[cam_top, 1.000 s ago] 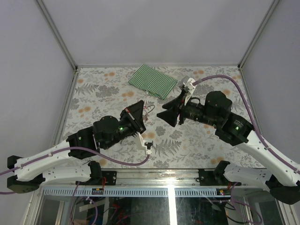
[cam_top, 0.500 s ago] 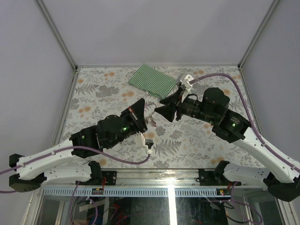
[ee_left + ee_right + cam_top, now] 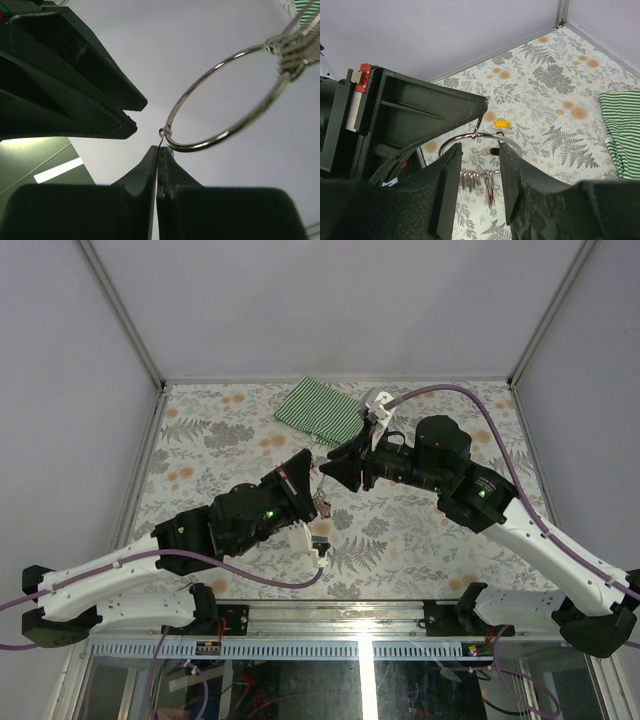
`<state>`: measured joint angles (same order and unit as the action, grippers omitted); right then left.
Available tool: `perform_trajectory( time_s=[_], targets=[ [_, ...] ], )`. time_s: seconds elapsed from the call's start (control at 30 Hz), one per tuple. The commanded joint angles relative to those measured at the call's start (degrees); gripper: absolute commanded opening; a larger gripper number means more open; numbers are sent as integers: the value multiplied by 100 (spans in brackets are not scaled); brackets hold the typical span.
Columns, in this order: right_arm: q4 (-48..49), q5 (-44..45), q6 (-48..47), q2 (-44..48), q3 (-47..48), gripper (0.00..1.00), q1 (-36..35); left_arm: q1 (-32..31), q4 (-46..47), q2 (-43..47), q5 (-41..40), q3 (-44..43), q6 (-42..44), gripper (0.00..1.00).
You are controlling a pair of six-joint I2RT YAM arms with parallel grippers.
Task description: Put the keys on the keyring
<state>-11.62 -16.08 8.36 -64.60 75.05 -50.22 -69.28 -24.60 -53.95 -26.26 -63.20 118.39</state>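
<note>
- My left gripper (image 3: pixel 157 152) is pinched tight on the wire end of the keyring (image 3: pixel 287 49), which hangs in the air.
- My right gripper (image 3: pixel 480 152) faces it with fingers apart, and the big ring is just beyond them.
- Farther off, on the table (image 3: pixel 545 100), the yellow-tagged key (image 3: pixel 501 123) lies near the black-tagged key (image 3: pixel 487 150).

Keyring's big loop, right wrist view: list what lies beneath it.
Beneath the loop: black-tagged key, yellow-tagged key just beyond, on the table. Small rings hang from it; right gripper fingers cover the rest.
</note>
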Motion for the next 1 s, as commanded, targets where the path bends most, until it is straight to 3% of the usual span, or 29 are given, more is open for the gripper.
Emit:
perform_trajectory(
  time_s=[0.0,0.97],
  targets=[
    [307,-237,-10,-81,286,41,7,-58,-13,12,-283,-230,536,0],
    [574,-584,238,-539,397,28,8,-147,10,96,-257,-189,524,0]
  ],
)
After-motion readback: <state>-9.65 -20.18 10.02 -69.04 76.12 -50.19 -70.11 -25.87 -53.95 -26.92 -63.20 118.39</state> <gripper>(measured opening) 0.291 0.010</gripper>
